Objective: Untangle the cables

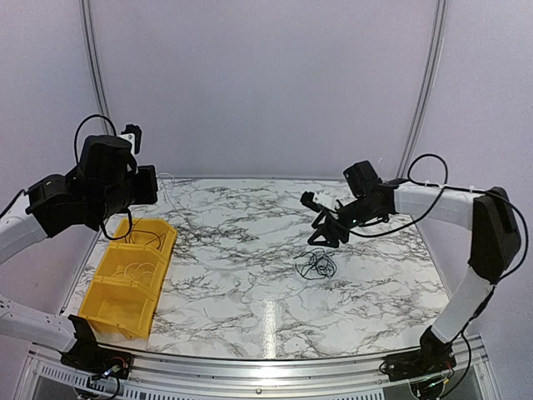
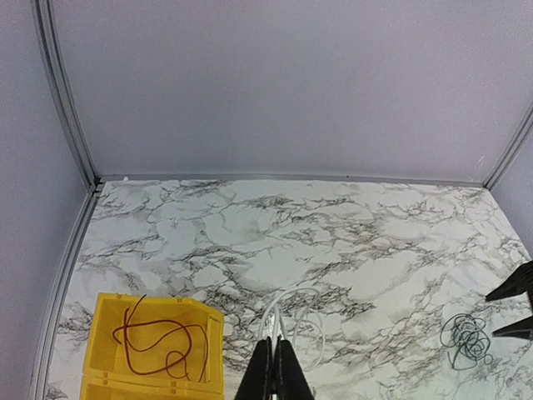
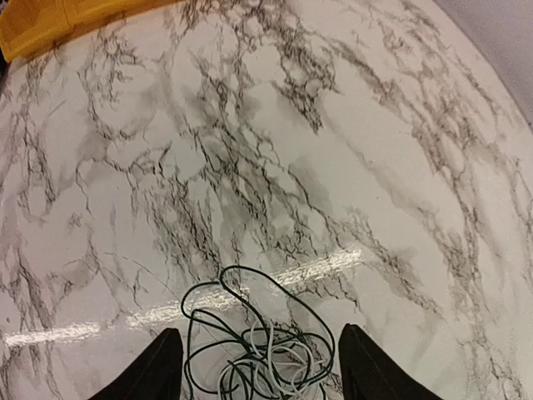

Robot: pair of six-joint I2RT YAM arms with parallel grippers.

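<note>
One reddish wire [image 2: 154, 332] lies in the yellow bin [image 2: 104, 333], below and left of the left gripper [image 2: 275, 346]. That gripper's fingers are pinched together on a white wire [image 2: 271, 317] (seemingly a second one pulled free). The other cables [image 3: 250, 358], dark green and pale strands knotted on the table [image 3: 250, 125], sit just under the right gripper [image 3: 258, 332], its fingers spread wide on either side. Much of the untangling looks done.

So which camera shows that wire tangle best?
The right wrist view: the tangle fills the foreground, separate dark and pale loops visible between the open fingers of the right hand. Top and left wrist views show only a tiny distant knot.
</note>
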